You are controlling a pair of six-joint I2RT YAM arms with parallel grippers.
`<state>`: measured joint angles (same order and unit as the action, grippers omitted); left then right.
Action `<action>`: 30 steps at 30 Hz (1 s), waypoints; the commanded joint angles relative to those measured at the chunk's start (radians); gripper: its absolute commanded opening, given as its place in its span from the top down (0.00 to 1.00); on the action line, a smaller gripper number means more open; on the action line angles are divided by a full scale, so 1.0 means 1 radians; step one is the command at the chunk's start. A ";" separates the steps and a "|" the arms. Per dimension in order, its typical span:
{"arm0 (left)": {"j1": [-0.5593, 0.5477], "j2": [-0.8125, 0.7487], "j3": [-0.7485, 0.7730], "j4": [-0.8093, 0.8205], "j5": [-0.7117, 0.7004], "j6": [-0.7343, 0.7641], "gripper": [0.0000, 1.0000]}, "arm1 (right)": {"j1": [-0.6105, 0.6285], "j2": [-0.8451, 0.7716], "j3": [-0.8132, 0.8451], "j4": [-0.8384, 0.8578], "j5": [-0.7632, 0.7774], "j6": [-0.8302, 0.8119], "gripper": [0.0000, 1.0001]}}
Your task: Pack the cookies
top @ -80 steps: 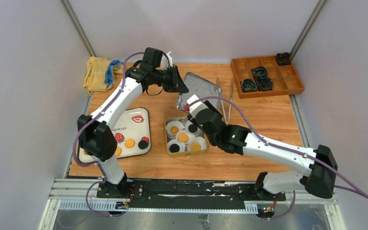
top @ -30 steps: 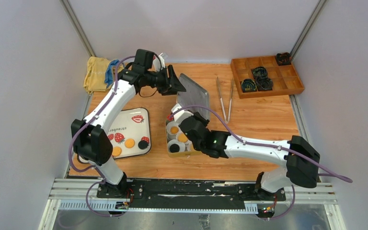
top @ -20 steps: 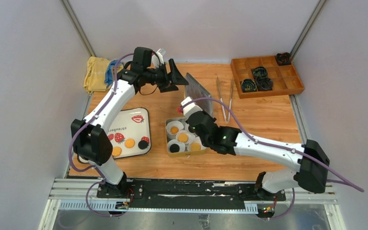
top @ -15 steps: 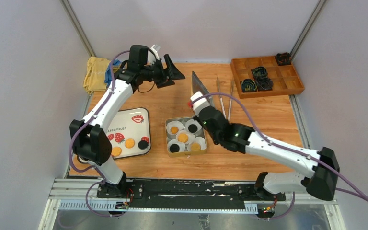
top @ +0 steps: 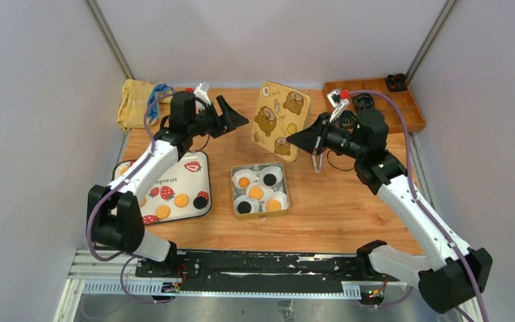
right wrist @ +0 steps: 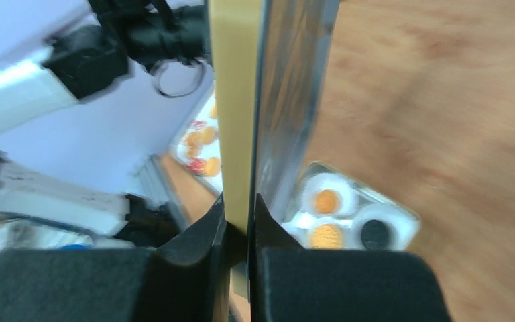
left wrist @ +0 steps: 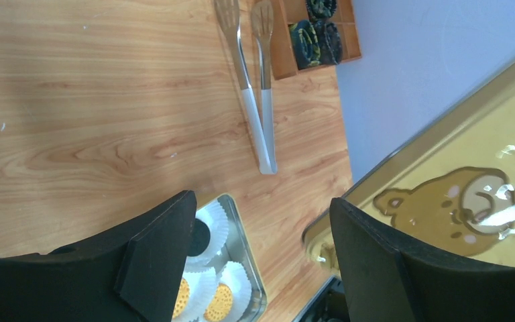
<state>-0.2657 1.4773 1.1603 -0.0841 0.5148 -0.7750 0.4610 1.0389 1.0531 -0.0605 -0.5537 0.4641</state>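
Several orange and black cookies (top: 257, 192) sit in white paper cups inside the open metal tin (top: 288, 201) at the table's middle. More cookies (top: 182, 200) lie on the strawberry-print tray (top: 208, 181) to its left. My right gripper (top: 296, 141) is shut on the lower right edge of the tin's bear-printed lid (top: 276, 117), which stands upright above and behind the tin. In the right wrist view the lid (right wrist: 231, 100) is pinched edge-on between the fingers of that gripper (right wrist: 238, 208). My left gripper (top: 231, 115) hangs open left of the lid, empty (left wrist: 263, 204), with the tin (left wrist: 251, 268) below it.
Metal tongs (left wrist: 255, 100) lie on the wood right of the tin. A wooden compartment box (top: 402, 111) with dark items stands at the back right. A yellow cloth (top: 134, 104) with a blue one (top: 155, 100) lies at the back left.
The left gripper opened, let go of the lid and drew back left. The right arm rose with the lid, turning its printed face up toward the camera.
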 commanded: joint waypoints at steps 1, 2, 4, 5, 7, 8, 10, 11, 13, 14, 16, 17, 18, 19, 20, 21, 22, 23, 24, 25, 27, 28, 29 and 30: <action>0.000 -0.110 -0.107 0.276 0.004 -0.006 0.21 | -0.134 0.072 -0.139 0.457 -0.456 0.455 1.00; -0.001 -0.129 -0.120 0.277 -0.010 0.010 0.21 | -0.153 0.090 -0.165 0.532 -0.477 0.516 1.00; -0.001 -0.163 -0.146 0.281 -0.028 0.027 0.21 | -0.164 0.125 -0.203 0.637 -0.513 0.596 1.00; -0.001 -0.179 -0.161 0.289 -0.031 0.029 0.21 | -0.167 0.142 -0.216 0.676 -0.528 0.624 1.00; -0.002 -0.210 -0.198 0.318 -0.030 0.023 0.20 | -0.171 0.196 -0.242 0.771 -0.568 0.701 1.00; -0.001 -0.223 -0.218 0.332 -0.032 0.021 0.20 | -0.170 0.220 -0.261 0.851 -0.584 0.764 1.00; -0.001 -0.235 -0.248 0.336 -0.043 0.015 0.20 | -0.171 0.286 -0.318 1.090 -0.597 0.929 1.00; -0.002 -0.240 -0.258 0.336 -0.033 0.014 0.20 | -0.171 0.323 -0.341 1.211 -0.597 1.023 1.00; -0.001 -0.253 -0.283 0.336 -0.016 0.001 0.20 | -0.171 0.407 -0.373 1.440 -0.605 1.189 1.00; -0.001 -0.263 -0.301 0.335 -0.010 -0.004 0.21 | -0.171 0.454 -0.384 1.544 -0.619 1.269 1.00; -0.001 -0.303 -0.346 0.334 -0.018 -0.006 0.21 | -0.170 0.525 -0.397 1.638 -0.684 1.357 1.00; -0.002 -0.324 -0.373 0.334 -0.034 -0.006 0.21 | -0.169 0.546 -0.412 1.636 -0.705 1.351 1.00; -0.001 -0.350 -0.397 0.331 -0.046 -0.006 0.21 | -0.168 0.560 -0.428 1.637 -0.718 1.344 1.00; -0.003 -0.380 -0.420 0.324 -0.053 -0.003 0.21 | -0.168 0.571 -0.444 1.638 -0.725 1.334 1.00; -0.003 -0.399 -0.442 0.320 -0.056 -0.005 0.21 | -0.168 0.575 -0.459 1.635 -0.732 1.323 1.00; -0.003 -0.418 -0.462 0.316 -0.055 -0.007 0.21 | -0.167 0.578 -0.470 1.633 -0.737 1.314 1.00; -0.003 -0.436 -0.480 0.307 -0.055 -0.006 0.21 | -0.166 0.580 -0.480 1.624 -0.746 1.303 1.00; -0.003 -0.455 -0.496 0.294 -0.055 -0.005 0.21 | -0.165 0.582 -0.491 1.613 -0.755 1.291 1.00; -0.003 -0.473 -0.513 0.287 -0.058 -0.003 0.21 | -0.165 0.586 -0.505 1.609 -0.761 1.280 1.00; -0.003 -0.494 -0.531 0.275 -0.065 -0.001 0.21 | -0.165 0.589 -0.520 1.598 -0.767 1.264 1.00; -0.003 -0.533 -0.561 0.250 -0.084 0.009 0.21 | -0.165 0.599 -0.555 1.547 -0.780 1.215 1.00; -0.003 -0.550 -0.572 0.229 -0.094 0.015 0.21 | -0.165 0.604 -0.571 1.508 -0.785 1.182 1.00; -0.003 -0.565 -0.582 0.213 -0.102 0.022 0.21 | -0.165 0.608 -0.585 1.455 -0.789 1.135 1.00; -0.003 -0.578 -0.593 0.199 -0.106 0.026 0.21 | -0.165 0.611 -0.598 1.389 -0.790 1.079 1.00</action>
<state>-0.2657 0.9512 0.6071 0.1806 0.4496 -0.7776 0.3027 1.6302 0.5079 1.4364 -1.2865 1.6966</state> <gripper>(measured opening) 0.794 0.113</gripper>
